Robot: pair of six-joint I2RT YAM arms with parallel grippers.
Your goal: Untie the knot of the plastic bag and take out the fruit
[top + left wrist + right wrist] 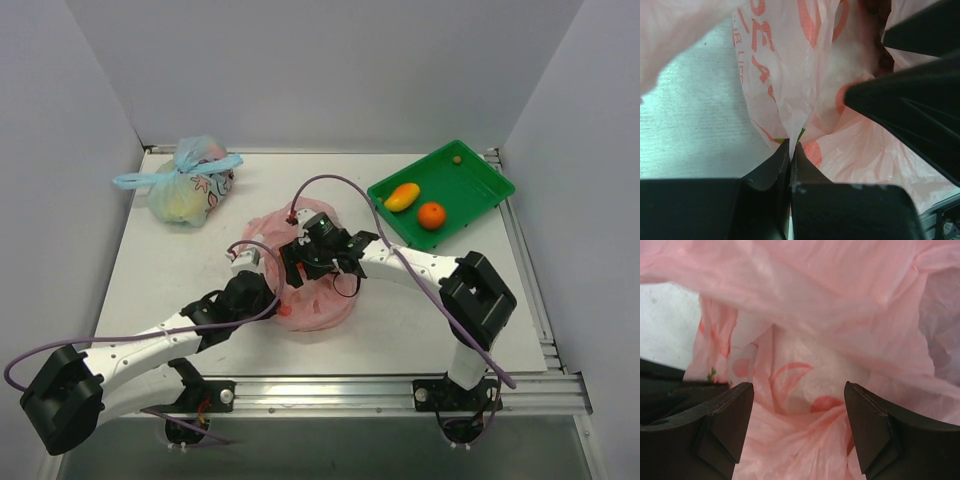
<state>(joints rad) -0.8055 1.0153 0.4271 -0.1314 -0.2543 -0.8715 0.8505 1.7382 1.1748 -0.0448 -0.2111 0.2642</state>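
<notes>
Plain white walls [330, 70] enclose a pale grey table [400, 325].

The plastic bag [318, 305], thin, pink and crumpled with red print, is seen in the middle of the bench [170, 260]. A fold of it is clamped by the left end effector [791, 150]. A yellow-orange mango [402, 197] and a round orange [431, 215] are laid side by side in the green tray [470, 180].
</notes>
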